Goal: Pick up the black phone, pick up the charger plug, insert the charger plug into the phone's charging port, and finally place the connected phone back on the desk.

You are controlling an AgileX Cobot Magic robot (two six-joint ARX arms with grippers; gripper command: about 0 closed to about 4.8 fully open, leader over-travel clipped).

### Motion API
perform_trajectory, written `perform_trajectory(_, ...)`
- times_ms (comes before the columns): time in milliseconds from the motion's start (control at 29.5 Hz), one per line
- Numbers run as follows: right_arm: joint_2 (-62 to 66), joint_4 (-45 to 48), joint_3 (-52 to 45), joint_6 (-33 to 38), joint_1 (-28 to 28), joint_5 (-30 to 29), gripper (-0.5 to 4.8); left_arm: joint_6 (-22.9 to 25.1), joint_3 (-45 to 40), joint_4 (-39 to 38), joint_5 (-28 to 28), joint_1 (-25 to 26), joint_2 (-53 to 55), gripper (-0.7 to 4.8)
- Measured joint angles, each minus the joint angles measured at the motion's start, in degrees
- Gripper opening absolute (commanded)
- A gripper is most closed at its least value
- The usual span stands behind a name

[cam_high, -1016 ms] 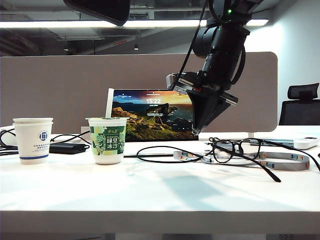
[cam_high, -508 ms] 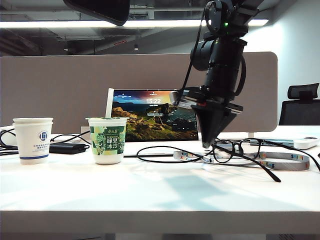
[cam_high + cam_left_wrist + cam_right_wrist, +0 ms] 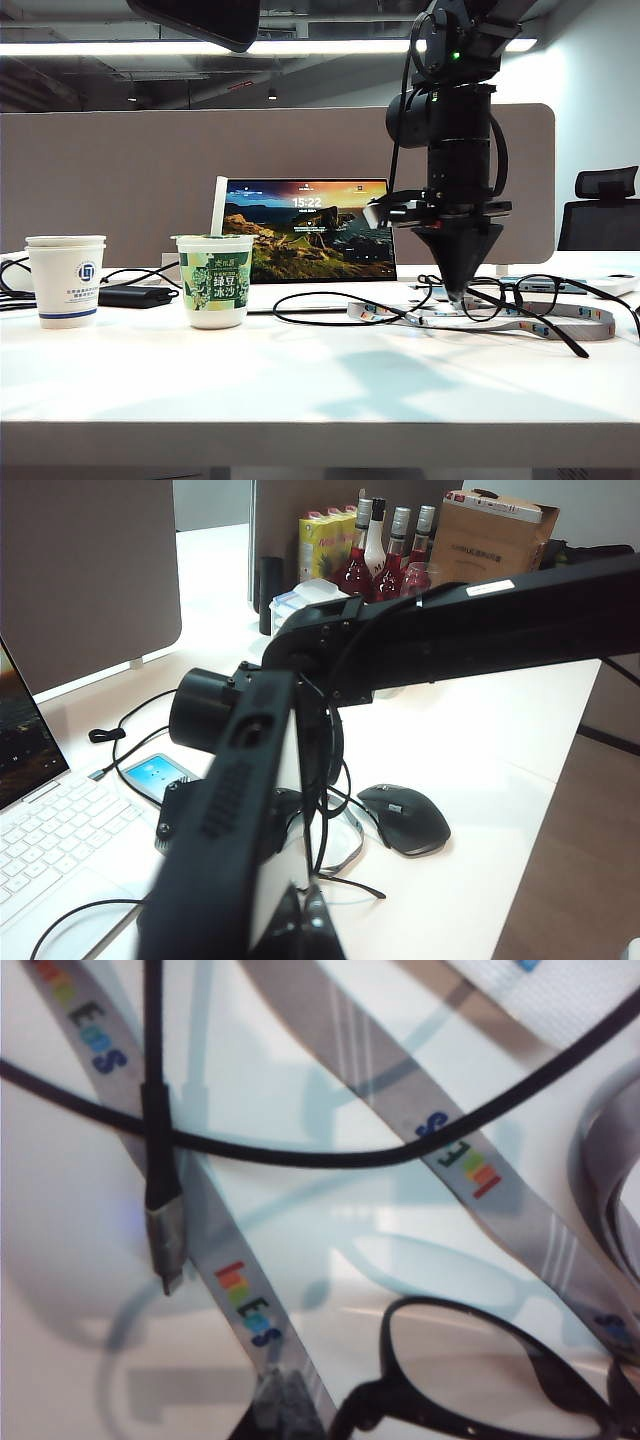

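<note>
Exterior view: the right tool [image 3: 458, 296], tips together, is hanging over the glasses [image 3: 500, 297] on the surface [image 3: 300, 380], seemingly seeking the charger plug.

Left wrist view: the left tool [image 3: 303, 920], tips together, is idling; a phone [image 3: 156, 773] with a lit blue screen is lying beside the laptop [image 3: 60, 830].

Right wrist view: the charger plug [image 3: 165, 1235] is lying across the lanyard [image 3: 250, 1310] near the glasses; opening comes next.

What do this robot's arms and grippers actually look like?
Both are matte black. The right arm is a chunky column with a green light and black cables, ending in a tapered right gripper. The left gripper has ribbed, white-sided fingers.
</note>
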Motion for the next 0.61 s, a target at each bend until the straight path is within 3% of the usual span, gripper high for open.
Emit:
perform_trajectory(169, 0.00, 2.25, 0.02, 0.00, 0.13, -5.14, 0.15, 0.00, 0.00, -0.44, 0.00, -0.02, 0.00, -0.07)
perform_trajectory(305, 0.00, 2.95, 0.02, -0.09, 0.15, -8.41, 1.82, 0.00, 0.00, -0.61, -0.02, 0.00, 0.00, -0.07)
perform_trajectory(609, 0.00, 7.65, 0.00, -0.11, 0.11, -9.79, 1.43, 0.00, 0.00, -0.61, 0.00, -0.02, 0.00, -0.07)
